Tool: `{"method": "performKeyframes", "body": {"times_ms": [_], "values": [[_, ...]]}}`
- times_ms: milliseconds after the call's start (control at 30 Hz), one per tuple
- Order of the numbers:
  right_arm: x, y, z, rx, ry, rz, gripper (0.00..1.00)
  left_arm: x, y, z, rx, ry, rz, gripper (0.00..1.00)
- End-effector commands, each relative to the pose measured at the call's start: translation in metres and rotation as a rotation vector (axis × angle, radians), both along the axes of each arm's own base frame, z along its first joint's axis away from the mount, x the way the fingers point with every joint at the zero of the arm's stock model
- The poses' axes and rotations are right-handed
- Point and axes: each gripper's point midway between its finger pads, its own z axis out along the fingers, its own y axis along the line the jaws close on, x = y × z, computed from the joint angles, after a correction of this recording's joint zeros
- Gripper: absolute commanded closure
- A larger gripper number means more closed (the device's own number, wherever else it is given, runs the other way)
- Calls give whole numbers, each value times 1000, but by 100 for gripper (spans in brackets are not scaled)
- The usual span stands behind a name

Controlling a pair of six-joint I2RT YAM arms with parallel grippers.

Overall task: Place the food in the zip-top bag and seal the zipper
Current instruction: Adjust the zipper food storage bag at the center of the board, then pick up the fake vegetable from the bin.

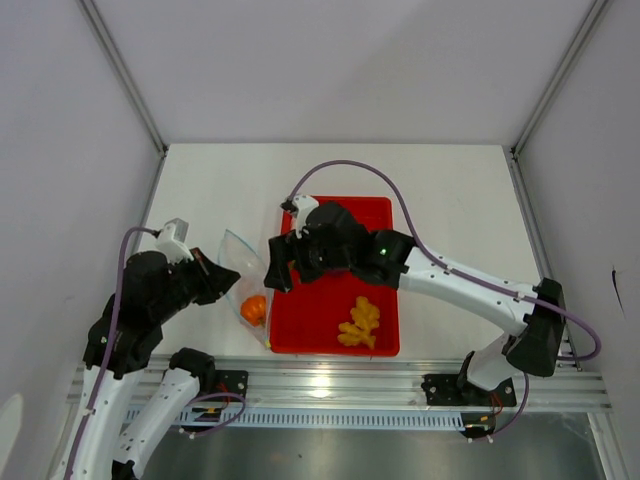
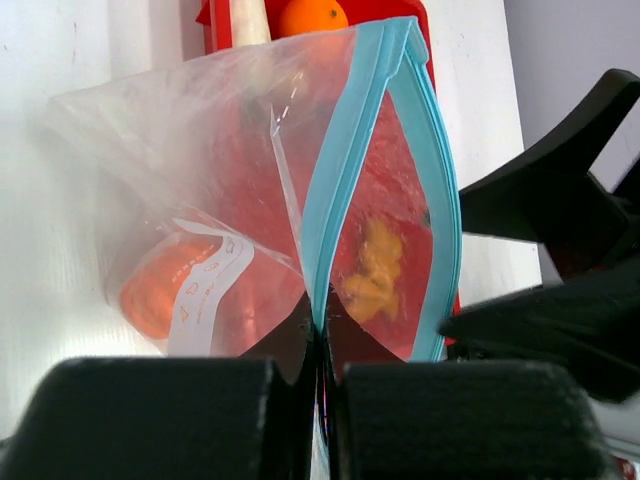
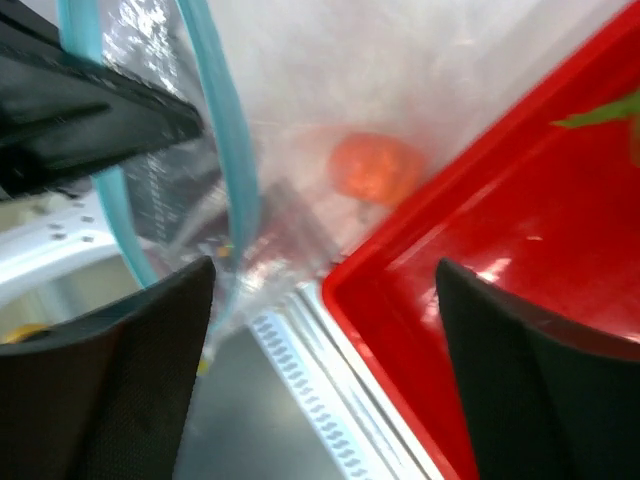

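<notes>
Surface [image 1: 450,180], white, carrying a red rectangular plastic tray [image 1: 305,330]. Just beside the tray's left edge is the clear floppy zip-top bag [image 1: 235,262], with its blue zipper strip [image 2: 335,170] parted. Left hand [image 2: 320,345] is clenched on the bag's mouth edge; right hand [image 3: 325,350] is released and empty, close to the mouth. Orange toy pumpkin [image 1: 254,308] lies inside the bag. Yellow knobbly ginger [image 1: 358,322] lies in the tray, apart from the right hand. Step judged: loading, early. Next move: right hand fetches a tray piece.
</notes>
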Motion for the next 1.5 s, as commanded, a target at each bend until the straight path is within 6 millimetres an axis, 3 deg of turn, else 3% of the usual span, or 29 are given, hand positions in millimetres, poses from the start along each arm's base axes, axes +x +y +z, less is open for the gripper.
{"method": "performKeyframes", "body": {"times_ms": [0, 67, 233, 333, 400, 433, 567, 733, 900, 1100, 1367, 1467], "values": [[14, -36, 57, 13, -147, -110, 4, 13, 3, 7, 33, -63, 13, 99], [17, -70, 60, -43, -155, -199, 4, 16, 3, 10, 33, -85, 9, 99], [43, -160, 21, -250, -103, -504, 1, 21, -1, 14, 38, -138, -19, 99], [39, -181, -10, -312, -36, -550, 1, 26, -3, 14, 37, -153, -25, 99], [37, -180, -27, -345, 27, -569, 0, 28, -6, 11, 32, -143, -39, 100], [35, -181, -48, -420, 65, -568, 1, 29, -8, 9, 26, -144, -44, 99], [25, -173, -94, -564, 128, -546, 1, 27, -14, 6, -5, -150, -69, 100], [20, -159, -132, -617, 167, -524, 3, 26, -19, -5, -28, -137, -87, 99], [7, -160, -171, -733, 187, -496, 3, 24, -21, -9, -37, -127, -99, 99], [1, -162, -205, -790, 209, -487, 2, 24, -21, -7, -43, -134, -97, 99], [-5, -178, -231, -822, 218, -497, 1, 24, -21, -10, -38, -127, -102, 99], [-4, -170, -237, -780, 220, -482, 2, 23, -22, -11, -38, -122, -105, 100]]}}
